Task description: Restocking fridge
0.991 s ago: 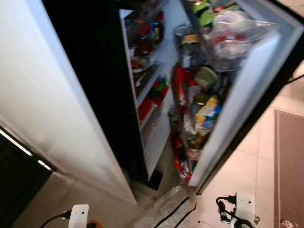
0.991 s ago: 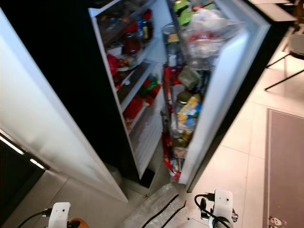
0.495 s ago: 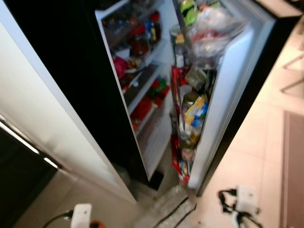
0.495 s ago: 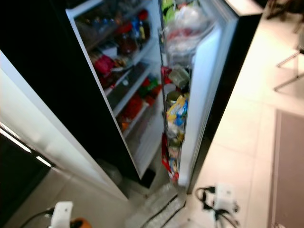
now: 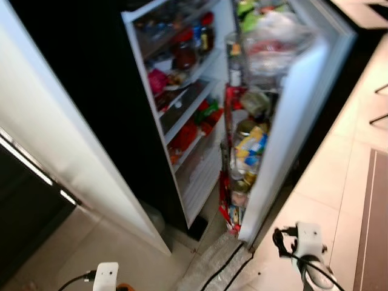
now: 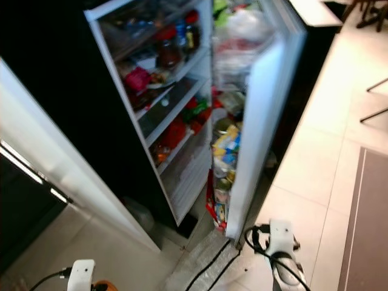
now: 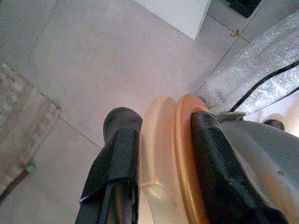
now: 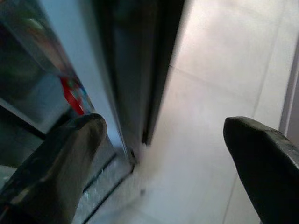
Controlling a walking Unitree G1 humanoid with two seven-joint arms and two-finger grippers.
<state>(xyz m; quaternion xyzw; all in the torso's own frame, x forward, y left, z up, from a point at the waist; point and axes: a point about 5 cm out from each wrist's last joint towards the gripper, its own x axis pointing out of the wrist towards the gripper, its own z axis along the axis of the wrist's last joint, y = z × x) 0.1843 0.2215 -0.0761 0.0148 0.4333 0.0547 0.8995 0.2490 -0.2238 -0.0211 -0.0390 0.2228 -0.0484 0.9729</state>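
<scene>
Right now the fridge [image 5: 200, 91] stands open in front of the robot, a little to the left. Its white door [image 5: 291, 139] swings out to the right, and the door racks are packed with jars, bottles and bags [image 5: 251, 142]. Inside, the shelves [image 6: 167, 85] hold red jars, bottles and bright packets, all a bit blurry. A tall white panel [image 5: 66, 133] leans across the left side of the scene.

Down low on the left, the left claw [image 7: 161, 154] is squeezed tight on a round orange and pale lid-like thing [image 7: 170, 154], which sits on edge between the two black fingers [image 7: 117, 163]. I cannot tell just what that thing is. Below it is the grey tiled floor [image 7: 93, 70], and a shiny silver mat with black cords [image 7: 261, 70] lies near the foot of the fridge.

On the right, the right claw [image 8: 163, 163] is spread wide with nothing in it. It hangs low, close to the bottom edge of the fridge door, over pale floor tiles [image 8: 210, 93]. A dark rug [image 5: 373, 230] lies further off to the right.
</scene>
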